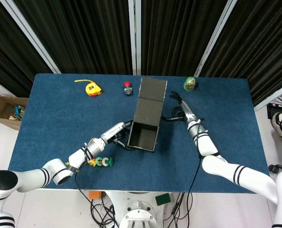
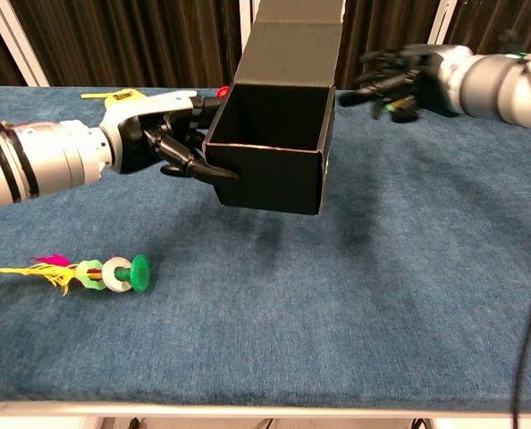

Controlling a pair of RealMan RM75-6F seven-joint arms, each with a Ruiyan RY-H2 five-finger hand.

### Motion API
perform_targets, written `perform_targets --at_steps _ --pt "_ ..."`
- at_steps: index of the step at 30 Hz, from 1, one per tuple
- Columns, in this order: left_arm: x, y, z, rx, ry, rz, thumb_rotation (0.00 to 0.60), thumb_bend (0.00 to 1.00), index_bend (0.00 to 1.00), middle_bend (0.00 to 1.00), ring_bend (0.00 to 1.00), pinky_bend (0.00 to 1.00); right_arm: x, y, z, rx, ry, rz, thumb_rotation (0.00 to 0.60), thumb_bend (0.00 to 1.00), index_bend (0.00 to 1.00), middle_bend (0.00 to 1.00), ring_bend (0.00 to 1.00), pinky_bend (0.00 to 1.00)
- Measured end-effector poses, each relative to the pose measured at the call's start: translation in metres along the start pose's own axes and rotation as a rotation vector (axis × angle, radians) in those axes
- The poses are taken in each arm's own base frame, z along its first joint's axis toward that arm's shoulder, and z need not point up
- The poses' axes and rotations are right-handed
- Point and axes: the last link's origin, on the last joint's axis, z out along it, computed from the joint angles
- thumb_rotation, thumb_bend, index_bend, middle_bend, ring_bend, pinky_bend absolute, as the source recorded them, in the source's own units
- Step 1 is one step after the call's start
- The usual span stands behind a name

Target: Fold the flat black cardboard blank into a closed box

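Observation:
The black cardboard box [image 1: 145, 124] is part-folded, its open end facing me and its lid flap [image 1: 153, 89] standing up at the far end. In the chest view the box [image 2: 279, 134] hangs above the table with a shadow beneath it. My left hand [image 1: 118, 137] grips its left wall near the open end, fingers hooked on the front corner [image 2: 172, 143]. My right hand [image 1: 178, 110] is at the far right side of the box, fingers spread and pointing at the right wall [image 2: 400, 76]. I cannot tell whether they touch it.
A yellow tape measure [image 1: 90, 88] and a small red object [image 1: 127, 87] lie at the back left. A green can [image 1: 190, 84] stands at the back right. A feathered ring toy [image 2: 105, 273] lies near the front left edge.

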Motion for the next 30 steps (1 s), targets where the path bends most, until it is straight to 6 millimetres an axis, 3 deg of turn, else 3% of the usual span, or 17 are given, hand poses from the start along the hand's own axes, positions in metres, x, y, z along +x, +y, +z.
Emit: perform_targets --at_steps 7,9,14,17,21,30 --pt "0.002 0.002 0.010 0.040 0.001 0.034 0.600 0.11 0.57 0.54 0.70 0.98 -0.036 -0.058 0.026 0.091 -0.014 0.135 0.600 0.07 0.00 0.17 0.65 1.00" --pt "0.004 -0.001 0.014 0.069 0.004 0.048 0.600 0.11 0.57 0.54 0.69 0.98 -0.046 -0.074 0.025 0.122 -0.039 0.166 0.600 0.04 0.00 0.20 0.67 1.00" --pt "0.010 -0.011 0.023 0.136 0.027 0.096 0.586 0.11 0.54 0.52 0.69 0.98 -0.068 -0.093 0.010 0.167 -0.144 0.143 0.600 0.00 0.00 0.23 0.69 1.00" --pt "0.015 -0.016 0.028 0.177 0.049 0.105 0.573 0.11 0.53 0.50 0.69 0.98 -0.081 -0.095 -0.003 0.177 -0.211 0.062 0.600 0.00 0.00 0.25 0.71 1.00" --pt "0.020 -0.020 0.033 0.218 0.081 0.105 0.509 0.09 0.51 0.49 0.69 0.98 -0.092 -0.082 -0.017 0.166 -0.263 -0.126 0.600 0.00 0.04 0.27 0.72 1.00" --pt "0.023 -0.029 0.036 0.278 0.129 0.097 0.495 0.09 0.41 0.39 0.69 0.98 -0.095 -0.078 -0.030 0.212 -0.198 -0.473 0.600 0.00 0.10 0.30 0.73 1.00"
